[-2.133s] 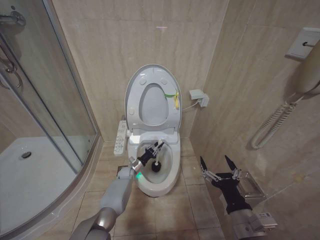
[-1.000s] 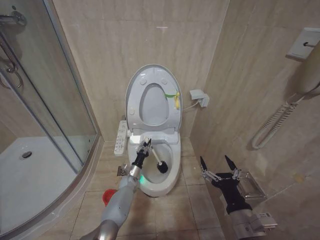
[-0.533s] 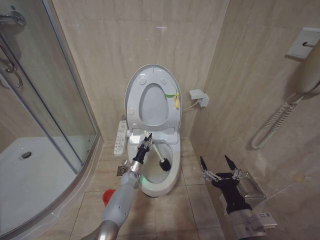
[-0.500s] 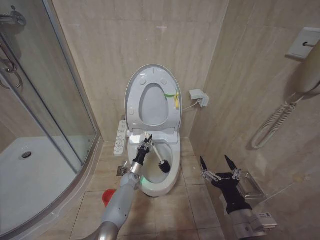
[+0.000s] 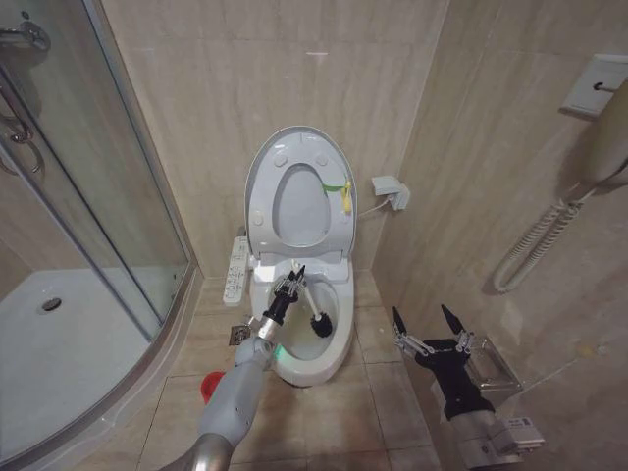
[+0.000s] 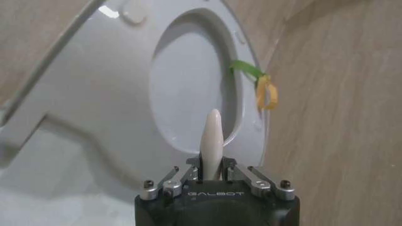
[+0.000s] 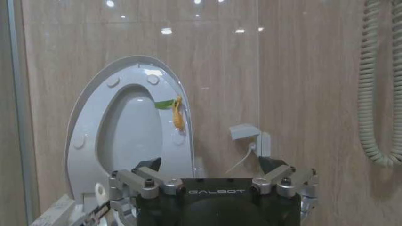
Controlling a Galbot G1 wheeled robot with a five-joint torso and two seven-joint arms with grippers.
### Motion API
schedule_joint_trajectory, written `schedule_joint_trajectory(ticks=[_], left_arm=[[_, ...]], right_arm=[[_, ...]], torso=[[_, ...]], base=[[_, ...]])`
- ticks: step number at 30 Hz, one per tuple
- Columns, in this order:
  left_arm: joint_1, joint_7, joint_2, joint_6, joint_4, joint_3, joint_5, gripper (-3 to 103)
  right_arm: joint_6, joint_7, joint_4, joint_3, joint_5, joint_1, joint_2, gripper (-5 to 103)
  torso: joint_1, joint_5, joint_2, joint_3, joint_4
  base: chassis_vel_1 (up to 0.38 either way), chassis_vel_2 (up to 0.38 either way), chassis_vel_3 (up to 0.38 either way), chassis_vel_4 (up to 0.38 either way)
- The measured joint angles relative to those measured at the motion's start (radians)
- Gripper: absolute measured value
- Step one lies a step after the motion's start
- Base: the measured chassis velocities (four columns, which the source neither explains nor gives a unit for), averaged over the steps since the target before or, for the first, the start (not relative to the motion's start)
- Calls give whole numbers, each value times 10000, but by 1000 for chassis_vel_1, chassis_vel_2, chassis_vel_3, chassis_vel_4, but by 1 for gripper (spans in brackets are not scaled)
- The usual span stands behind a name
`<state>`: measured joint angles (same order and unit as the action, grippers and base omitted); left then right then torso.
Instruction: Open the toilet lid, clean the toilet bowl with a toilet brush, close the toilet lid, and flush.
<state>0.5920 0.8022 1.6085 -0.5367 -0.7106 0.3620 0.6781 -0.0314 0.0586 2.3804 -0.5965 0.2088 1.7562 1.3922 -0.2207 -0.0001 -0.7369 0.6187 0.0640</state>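
Nearest, at the lower right of the head view, the right tool (image 5: pixel 429 322) hung parked over the floor tiles by the right wall, well apart from the toilet, its two fingers spread wide w/ nothing between them. In the right wrist view the same tool (image 7: pixel 213 170) faced the far wall, fingers apart.

Near left, a red holder cup (image 5: pixel 208 385) sat on the floor beside the left arm, close to the shower tray (image 5: pixel 59 373) and its glass door (image 5: pixel 118 196).

Further in, the left tool (image 5: pixel 289 287) reached over the near-left rim of the toilet bowl (image 5: pixel 304 368), pressed together on the white handle of the toilet brush (image 5: pixel 314 316) — handle slanting down to the right, black bristle head inside the bowl toward its right side. Whether the head touched the ceramic, can't tell. In the left wrist view the left tool (image 6: pixel 213 170) pinched the toilet brush (image 6: pixel 212 136), handle tip sticking up past the fingers.

Beyond the bowl the toilet lid (image 5: pixel 265 172) stood upright against the far wall, seat ring (image 5: pixel 299 231) raised w/ it, yellow-green tag (image 5: pixel 343 191) at its right edge. Lid (image 6: pixel 94 89) and tag (image 6: pixel 264 89) also showed in the left wrist view; lid (image 7: pixel 84 127) again in the right wrist view.

A side control panel (image 5: pixel 235 267) ran along the toilet's left; a small white wall box (image 5: pixel 390 189) sat on the far wall, right of the lid. A coiled cord (image 5: pixel 535 245) hung on the right wall.
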Motion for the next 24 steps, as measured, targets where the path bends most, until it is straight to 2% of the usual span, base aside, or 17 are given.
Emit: schedule_joint_trajectory(ticks=[8, 12, 13, 18, 24], left_arm=[[176, -11, -5, -218, 376, 239, -1182, 21], [70, -70, -3, -593, 296, 346, -2208, 21], [70, -70, -3, -593, 296, 346, -2208, 21], [-19, -484, -2, -1047, 213, 492, -3119, 21], [19, -844, -4, -1306, 75, 585, -3785, 20]], right_arm=[[0, 0, 0, 0, 0, 0, 0, 100], [0, 0, 0, 0, 0, 0, 0, 100], [0, 0, 0, 0, 0, 0, 0, 100], [0, 0, 0, 0, 0, 0, 0, 100], [0, 0, 0, 0, 0, 0, 0, 100]], torso=[[1, 1, 0, -1, -5], [0, 1, 0, 0, 2], [0, 1, 0, 0, 2], [0, -1, 3, 0, 1], [0, 0, 3, 0, -1]], base=[[0, 0, 0, 0], [0, 0, 0, 0], [0, 0, 0, 0], [0, 0, 0, 0], [0, 0, 0, 0]])
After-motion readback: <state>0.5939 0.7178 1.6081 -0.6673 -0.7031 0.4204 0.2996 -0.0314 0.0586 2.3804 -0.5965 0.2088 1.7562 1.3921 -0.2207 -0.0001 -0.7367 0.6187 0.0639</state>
